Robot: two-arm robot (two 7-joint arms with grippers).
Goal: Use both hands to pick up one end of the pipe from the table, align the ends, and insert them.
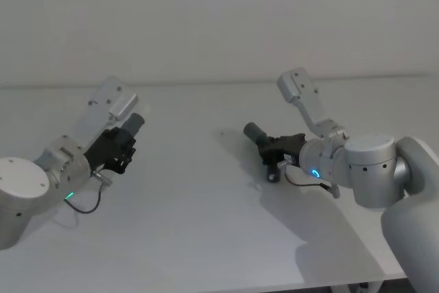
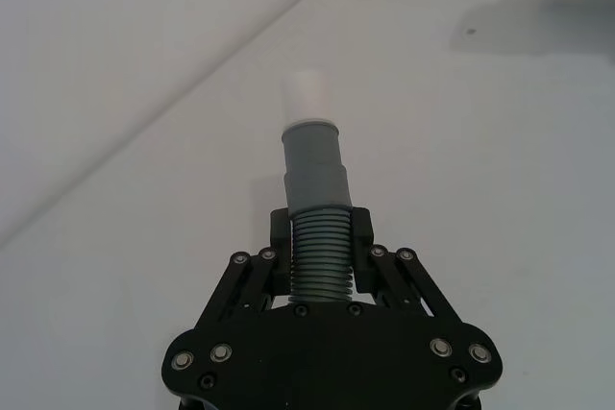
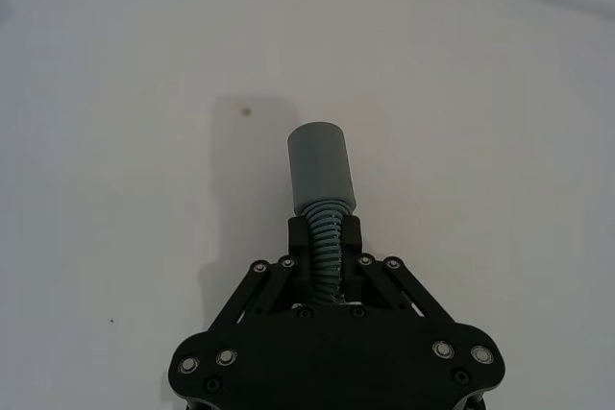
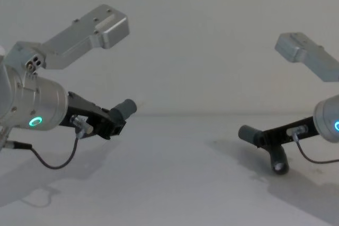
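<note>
Over table (image 1: pixel 206 245), two tight grips: straight tube (image 2: pixel 312 165) in left hand (image 2: pixel 321 232), bent tube (image 3: pixel 322 170) in right hand (image 3: pixel 324 237)

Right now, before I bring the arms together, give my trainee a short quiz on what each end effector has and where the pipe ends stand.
1. Which holds the straight tube? A: the left end effector. B: the right end effector. C: neither.
2. Are the white tip and the socket collar joined or apart?
3. True or false: the right end effector is shut on the bent tube.
Key: 1 A. 2 apart. 3 true.
</note>
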